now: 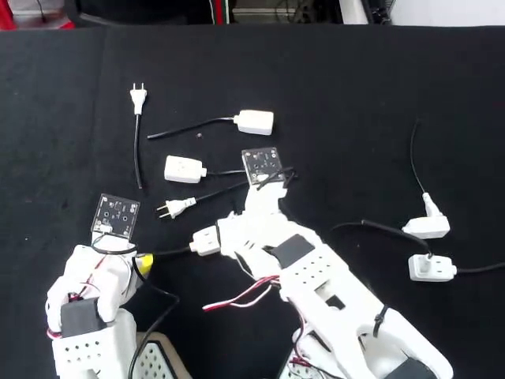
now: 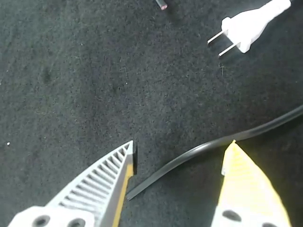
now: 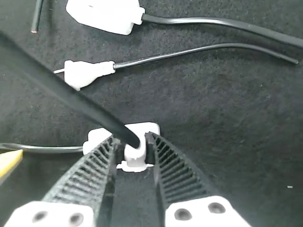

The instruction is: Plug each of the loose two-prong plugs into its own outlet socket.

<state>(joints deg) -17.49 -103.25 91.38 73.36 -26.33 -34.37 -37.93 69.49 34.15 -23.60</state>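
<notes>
Your right gripper (image 3: 133, 144) has both ribbed fingers pressed against the sides of a white plug (image 3: 135, 158). The plug sits right on a white socket (image 3: 97, 138), and its thick black cable (image 3: 61, 92) climbs away past the lens. Beyond, on the black cloth (image 3: 227, 109), you've got a loose two-prong plug (image 3: 85, 73) lying flat, another white socket (image 3: 104, 12) farther off, and a yellow tip (image 3: 9, 161) at the edge.

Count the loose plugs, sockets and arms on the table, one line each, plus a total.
Loose plugs: 2
Sockets: 5, one under the plug in the right tool
Arms: 2
Total: 9
</notes>
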